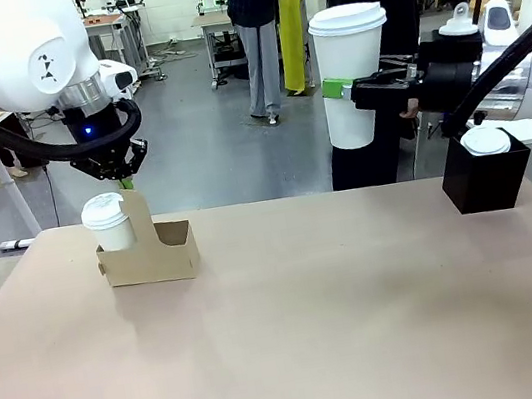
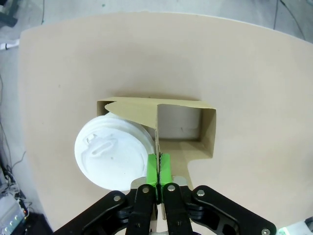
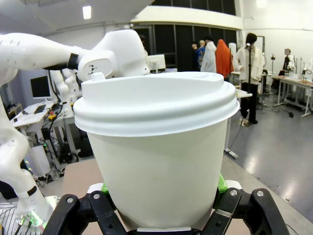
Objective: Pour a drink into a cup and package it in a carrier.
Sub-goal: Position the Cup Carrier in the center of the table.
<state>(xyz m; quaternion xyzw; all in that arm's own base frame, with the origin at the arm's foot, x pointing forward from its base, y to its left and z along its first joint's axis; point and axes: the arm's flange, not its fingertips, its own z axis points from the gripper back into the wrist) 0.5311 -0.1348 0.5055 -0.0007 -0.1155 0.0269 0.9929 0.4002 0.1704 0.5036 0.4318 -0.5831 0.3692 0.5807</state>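
Right now our left fingers (image 2: 152,169) are pressed shut on the upright handle tab (image 1: 138,218) of the carrier (image 1: 176,257), which sits on the worktop (image 1: 296,326) near its far left corner. A short domed-lid cup (image 2: 113,149) fills one slot, and the open slot (image 2: 179,125) lies beside it. Our right fingers (image 3: 221,185) clamp the tall white cup (image 1: 354,74), lidded, and hold it high over the far edge, right of the middle and well apart from the carrier. A black box (image 1: 486,183) stands near the far right corner.

We judge the main danger to be the trip to the open slot. It lies just beside the tab where our left fingers are clamped, so the descending cup or the right arm could strike the left wrist and knock the carrier. If the cup comes down tilted or off-centre, its base can catch the cardboard rim, crush the wall or shove the light carrier along the worktop. We cannot tell how full the cup is. A hard squeeze on its paper wall could bow it and pop the lid, and any tilt would then spill. Should we lift by the tab too early, the one-sided weight of the short cup could swing the carrier and tip that cup out.
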